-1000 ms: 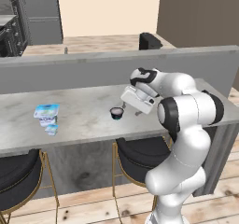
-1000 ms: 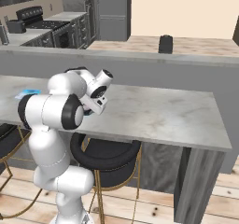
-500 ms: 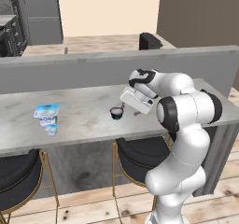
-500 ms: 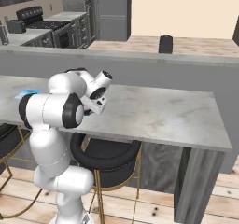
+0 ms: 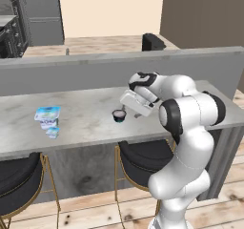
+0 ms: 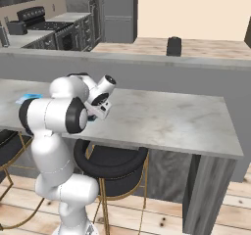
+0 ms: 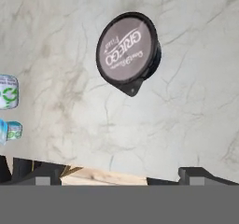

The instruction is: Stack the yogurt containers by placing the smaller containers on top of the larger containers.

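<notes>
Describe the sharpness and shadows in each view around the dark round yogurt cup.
Hand view: the dark round cup shows a readable lid and almost no shadow. Left base view: the cup is small and soft, on the evenly lit marble counter. Right base view: soft and flatly lit.

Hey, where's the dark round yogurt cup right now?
In the left base view the dark round cup stands on the grey counter, just left of the open gripper and well right of the pale-blue tub.

The dark cup's (image 7: 128,52) lid reads "GRIEGO"; smaller script illegible.
</notes>
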Robot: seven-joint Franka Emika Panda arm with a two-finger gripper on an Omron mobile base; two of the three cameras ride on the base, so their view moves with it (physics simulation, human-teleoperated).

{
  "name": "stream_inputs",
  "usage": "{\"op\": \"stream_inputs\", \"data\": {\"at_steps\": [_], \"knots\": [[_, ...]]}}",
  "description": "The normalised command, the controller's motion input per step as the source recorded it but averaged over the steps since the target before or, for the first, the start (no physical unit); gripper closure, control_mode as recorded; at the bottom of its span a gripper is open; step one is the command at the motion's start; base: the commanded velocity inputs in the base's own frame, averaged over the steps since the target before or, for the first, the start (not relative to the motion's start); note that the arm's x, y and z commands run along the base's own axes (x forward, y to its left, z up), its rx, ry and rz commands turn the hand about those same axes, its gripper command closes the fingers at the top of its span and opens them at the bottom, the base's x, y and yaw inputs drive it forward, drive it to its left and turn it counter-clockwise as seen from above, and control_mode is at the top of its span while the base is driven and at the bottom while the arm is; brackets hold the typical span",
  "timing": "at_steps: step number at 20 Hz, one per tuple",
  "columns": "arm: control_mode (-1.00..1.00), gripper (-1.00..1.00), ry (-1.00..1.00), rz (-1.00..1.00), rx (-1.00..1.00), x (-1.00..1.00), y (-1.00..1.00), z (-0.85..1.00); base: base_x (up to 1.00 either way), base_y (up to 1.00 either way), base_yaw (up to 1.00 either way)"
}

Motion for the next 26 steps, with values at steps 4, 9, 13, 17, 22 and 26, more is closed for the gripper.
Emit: {"op": "stream_inputs", "data": {"at_steps": [4, 9, 13, 17, 22, 26], "knots": [[-1.00, -1.00, -0.04, 0.01, 0.00, 0.17, 0.00, -0.16, 0.00, 0.00, 0.00], [-1.00, -1.00, -0.01, 0.01, 0.00, 0.16, 0.00, -0.20, 0.00, 0.00, 0.00], [-1.00, -1.00, 0.00, 0.01, 0.00, 0.18, 0.00, -0.17, 0.00, 0.00, 0.00], [-1.00, -1.00, 0.00, 0.00, 0.00, 0.20, 0.00, -0.12, 0.00, 0.00, 0.00], [-1.00, -1.00, -0.01, 0.00, 0.00, 0.20, 0.02, -0.10, 0.00, 0.00, 0.00], [-1.00, -1.00, -0.01, 0.00, 0.00, 0.18, 0.07, -0.06, 0.00, 0.00, 0.00]]}}
